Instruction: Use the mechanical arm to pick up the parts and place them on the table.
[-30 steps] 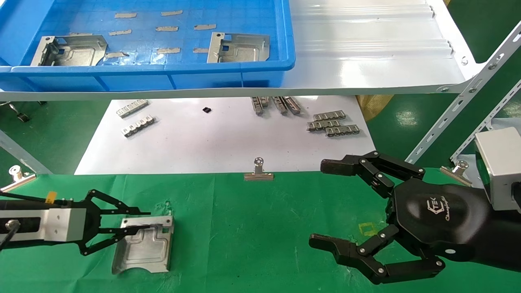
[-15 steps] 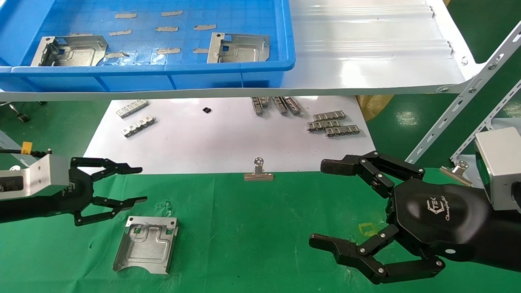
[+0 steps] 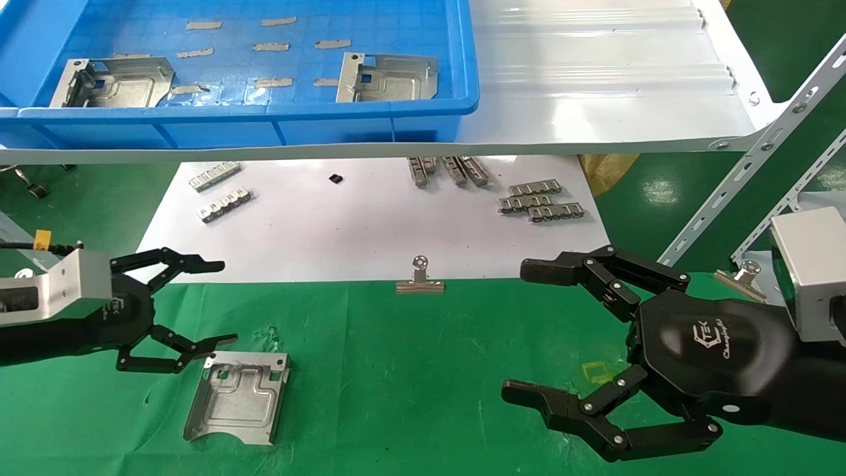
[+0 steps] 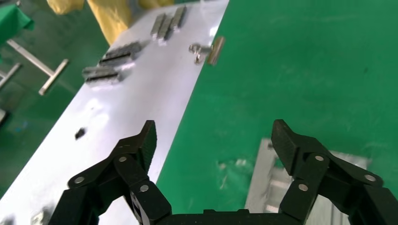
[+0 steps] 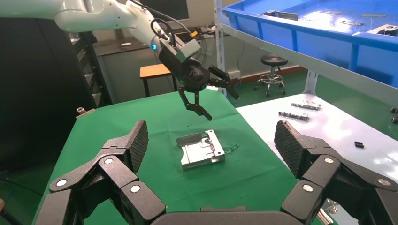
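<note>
One silver stamped part (image 3: 238, 396) lies flat on the green cloth table (image 3: 410, 370) at the front left; it also shows in the right wrist view (image 5: 201, 149) and the left wrist view (image 4: 277, 187). Two more parts (image 3: 112, 82) (image 3: 388, 78) lie in the blue tray (image 3: 264, 112) on the shelf. My left gripper (image 3: 221, 303) is open and empty, raised above and just left of the placed part. My right gripper (image 3: 519, 330), glossy black with the TEK logo, is open and empty over the table's right side.
A glossy white shelf (image 3: 595, 99) carries the tray. Below it a white sheet (image 3: 344, 225) holds small slotted metal strips (image 3: 540, 201) (image 3: 223, 195). Silver binder clips (image 3: 420, 281) (image 3: 743, 277) pin the cloth's edge. Angled metal frame bars (image 3: 747, 165) stand at the right.
My left gripper let go of the part, which settled flat on the cloth, then rose and drew back to the left with its jaws wider apart. The right arm has not moved.
</note>
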Robot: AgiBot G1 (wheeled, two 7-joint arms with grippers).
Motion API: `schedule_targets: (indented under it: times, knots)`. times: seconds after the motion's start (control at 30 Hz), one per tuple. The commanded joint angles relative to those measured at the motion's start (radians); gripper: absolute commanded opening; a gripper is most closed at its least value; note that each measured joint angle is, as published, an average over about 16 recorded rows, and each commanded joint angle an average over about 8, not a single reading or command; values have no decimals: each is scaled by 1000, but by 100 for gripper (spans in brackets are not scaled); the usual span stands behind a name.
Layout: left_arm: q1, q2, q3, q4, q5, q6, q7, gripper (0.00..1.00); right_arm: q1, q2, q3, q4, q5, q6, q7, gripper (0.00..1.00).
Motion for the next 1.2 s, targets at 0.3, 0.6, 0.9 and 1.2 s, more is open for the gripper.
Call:
schedule_targets:
  times: [0.3, 0.6, 0.9, 1.2]
  knots:
    - [85, -23, -85, -169, -38, -16, -140, 100, 0, 0, 0, 0, 0, 0, 0, 100]
    - [169, -45, -168, -335, -75, -31, -276, 100, 0, 0, 0, 0, 0, 0, 0, 100]
    - [253, -68, -252, -502, -113, -47, -414, 100, 0, 0, 0, 0, 0, 0, 0, 100]
    - [337, -90, -335, -668, -150, -62, -550, 100, 0, 0, 0, 0, 0, 0, 0, 100]
